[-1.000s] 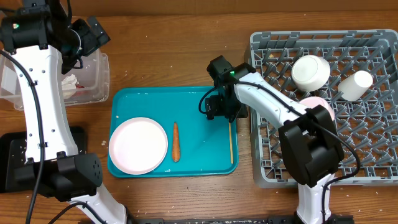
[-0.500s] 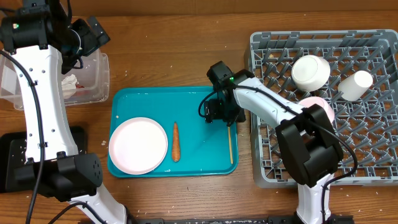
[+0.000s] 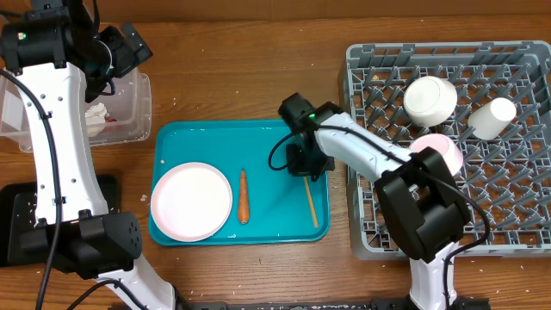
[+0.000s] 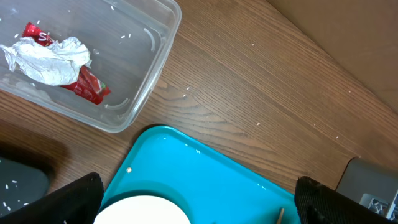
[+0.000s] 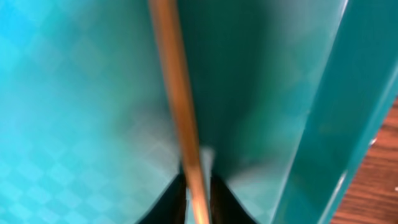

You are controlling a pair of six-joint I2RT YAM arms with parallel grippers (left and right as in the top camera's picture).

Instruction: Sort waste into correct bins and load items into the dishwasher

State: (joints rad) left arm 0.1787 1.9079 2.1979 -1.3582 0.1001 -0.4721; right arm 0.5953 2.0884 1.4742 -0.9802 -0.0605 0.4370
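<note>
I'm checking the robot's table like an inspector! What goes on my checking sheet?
Surface: wooden table, rice grains scattered on it.
Job's things: plate and carrot on teal tray; napkin and red wrapper in clear tub; white bowl, pink bowl and cup in dish rack; black tray.
Clutter: nothing seen.
Grippers: left gripper open, empty; right gripper shut on chopstick.
Cables: black cables along both arms.
Surroundings: nothing seen.

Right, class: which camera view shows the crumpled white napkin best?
The left wrist view. There the napkin lies whole and sharp in the clear tub, over the red wrapper. Overhead shows only a small white bit of it in the tub. The right wrist view does not show it.
</note>
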